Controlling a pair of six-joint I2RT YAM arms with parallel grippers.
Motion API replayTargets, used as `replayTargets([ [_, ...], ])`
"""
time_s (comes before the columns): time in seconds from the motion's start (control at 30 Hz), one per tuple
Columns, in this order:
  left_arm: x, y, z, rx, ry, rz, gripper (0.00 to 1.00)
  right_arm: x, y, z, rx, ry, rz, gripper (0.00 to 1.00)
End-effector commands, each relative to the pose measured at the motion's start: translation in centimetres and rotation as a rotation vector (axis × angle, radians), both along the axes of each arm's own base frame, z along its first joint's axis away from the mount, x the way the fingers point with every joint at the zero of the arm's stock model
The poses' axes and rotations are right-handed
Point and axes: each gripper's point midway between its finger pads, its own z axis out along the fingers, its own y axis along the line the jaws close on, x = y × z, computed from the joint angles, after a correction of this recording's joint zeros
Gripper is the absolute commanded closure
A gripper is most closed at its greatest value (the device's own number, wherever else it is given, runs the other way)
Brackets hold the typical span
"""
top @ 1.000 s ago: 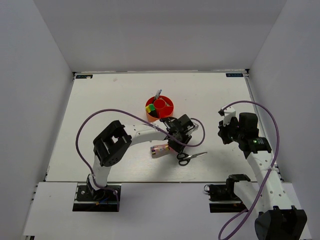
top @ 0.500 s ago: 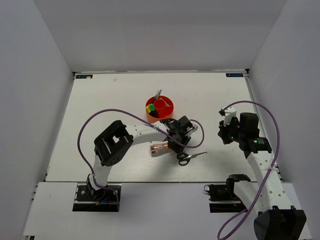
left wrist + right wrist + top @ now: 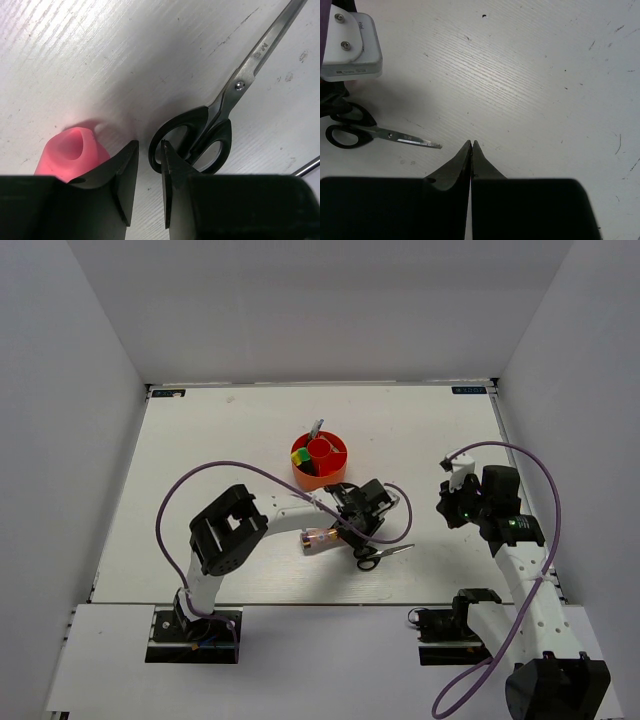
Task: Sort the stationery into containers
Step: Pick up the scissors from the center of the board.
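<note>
The black-handled steel scissors (image 3: 385,553) lay flat on the white tabletop (image 3: 220,440), their long axis running across the robot, handles toward the left arm and blades pointing to the right. The left gripper (image 3: 149,146) was placed at the handle end, its fingers (image 3: 125,175) a narrow gap apart astride one loop's rim; whether that rim was pinched could not be told. A clear pink-capped tube (image 3: 72,156) lay just beside them. The right gripper (image 3: 471,145), fingers pressed together on nothing, hung well apart beyond the blade tips, so the left arm was judged nearer. Farthest stood the round orange-red plastic organiser (image 3: 300,476), with some items seen in it.
</note>
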Motion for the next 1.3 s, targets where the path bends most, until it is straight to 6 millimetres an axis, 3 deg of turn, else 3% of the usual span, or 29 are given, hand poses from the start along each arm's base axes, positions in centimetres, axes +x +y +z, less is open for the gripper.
replayTargets([
  [0.0, -1.3, 3.7, -3.4, 0.163, 0.012, -0.007, 0.65, -0.2, 0.2, 0.3, 0.019, -0.004, 0.007, 1.0],
  [0.23, -1.8, 5.1, -5.0, 0.224, 0.007, -0.009, 0.73, -0.3, 0.2, 0.3, 0.025, -0.003, 0.008, 1.0],
  [0.47, -2.9, 6.6, -6.2, 0.292, 0.015, -0.024, 0.95, -0.3, 0.2, 0.4, 0.031, -0.004, 0.01, 1.0],
  [0.53, -3.2, 6.6, -6.4, 0.29, 0.029, -0.028, 1.0, -0.3, 0.2, 0.5, 0.032, -0.006, 0.01, 1.0],
  [0.63, -3.6, 5.7, -5.6, 0.259, 0.034, -0.048, 1.0, -0.4, 0.3, 0.5, 0.035, -0.002, 0.013, 1.0],
  [0.8, -3.9, 2.3, -1.6, 0.162, -0.019, -0.107, 1.0, -0.3, 0.2, 0.5, 0.031, -0.002, 0.006, 1.0],
  [0.9, -3.6, 1.3, 1.3, 0.102, -0.065, -0.109, 1.0, -0.2, 0.0, 0.6, 0.025, -0.01, 0.001, 1.0],
  [1.03, -2.7, 1.2, 5.1, 0.048, -0.137, -0.102, 1.0, -0.1, 0.0, 0.7, 0.022, -0.018, -0.002, 1.0],
  [1.1, -2.5, 1.6, 6.0, 0.053, -0.156, -0.101, 1.0, 0.1, -0.8, 0.8, 0.022, -0.019, -0.035, 1.0],
  [1.13, -2.3, 1.5, 7.5, 0.028, -0.181, -0.106, 1.0, 0.0, -0.8, 0.8, 0.021, -0.019, -0.034, 1.0],
  [1.27, -1.9, 2.1, 9.8, 0.01, -0.228, -0.101, 1.0, 0.1, -0.8, 0.8, 0.021, -0.023, -0.035, 1.0],
])
